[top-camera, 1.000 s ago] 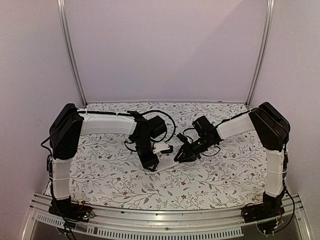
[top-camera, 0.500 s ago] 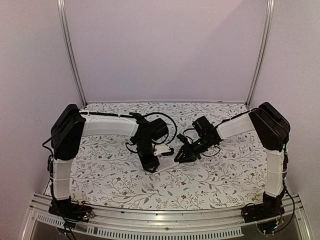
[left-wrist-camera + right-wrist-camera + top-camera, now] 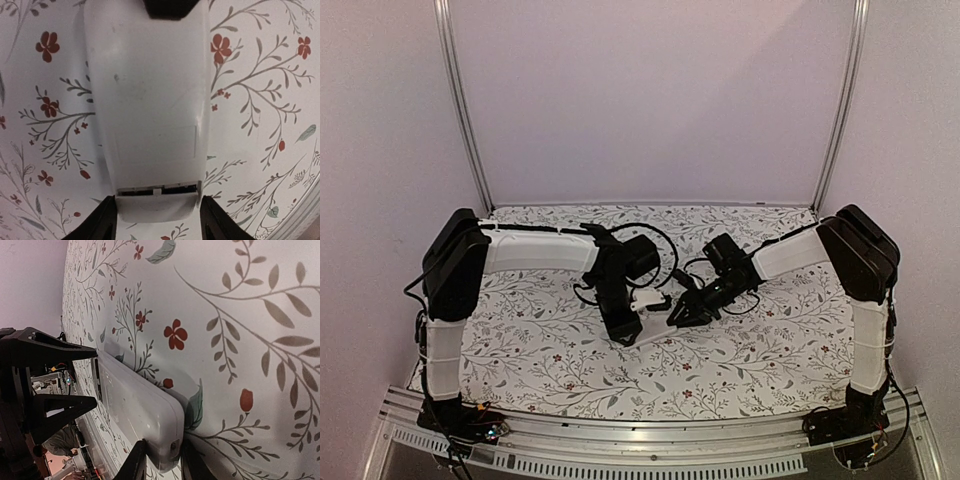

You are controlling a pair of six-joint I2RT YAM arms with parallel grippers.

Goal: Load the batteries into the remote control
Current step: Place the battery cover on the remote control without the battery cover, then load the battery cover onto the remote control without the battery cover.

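The remote control (image 3: 656, 316) is held low over the table between both grippers, plain white back up. In the left wrist view the remote control (image 3: 150, 100) fills the middle, and a thin dark gap runs across its back at the battery cover's edge (image 3: 157, 189). My left gripper (image 3: 157, 222) is opening around that end, its fingers just beside both sides. My right gripper (image 3: 165, 460) is shut on the opposite end of the remote control (image 3: 135, 410). In the top view the left gripper (image 3: 638, 328) and right gripper (image 3: 678, 314) face each other. No batteries are in view.
The table carries a white cloth with a floral print (image 3: 740, 350). Black cables (image 3: 665, 262) loop behind the two wrists. A metal rail (image 3: 640, 440) runs along the near edge, and pale walls close the back and sides.
Both grippers and the remote control are in about the same place in the top view. The left gripper has opened slightly; the right grip is about unchanged.
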